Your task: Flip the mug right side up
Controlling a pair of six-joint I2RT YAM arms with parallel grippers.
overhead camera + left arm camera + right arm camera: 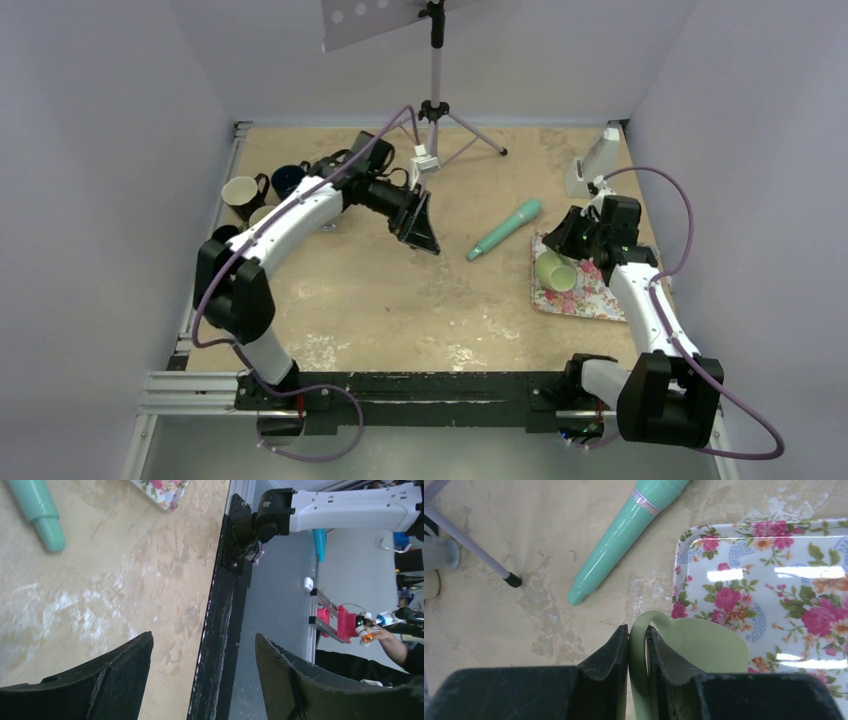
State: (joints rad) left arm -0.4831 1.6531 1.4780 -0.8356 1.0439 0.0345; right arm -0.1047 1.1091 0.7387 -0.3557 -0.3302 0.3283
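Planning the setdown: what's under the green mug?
The floral tray, showing beside the mug, which the right gripper holds by its handle. The patch beneath it is covered, so contact can't be told.

Scuffed beige table (380,290) with teal tube (505,229), floral tray (592,297), tripod (435,108), mugs (241,191).

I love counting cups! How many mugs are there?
5: green mug over the tray in the right gripper; two cream mugs, dark-blue mug, half-hidden mug far left. More may be hidden.

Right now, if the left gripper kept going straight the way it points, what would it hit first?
Probably bare tabletop just short of the black rail at the near edge; the open left gripper has nothing between. Depth is unclear, so it could be the rail itself.
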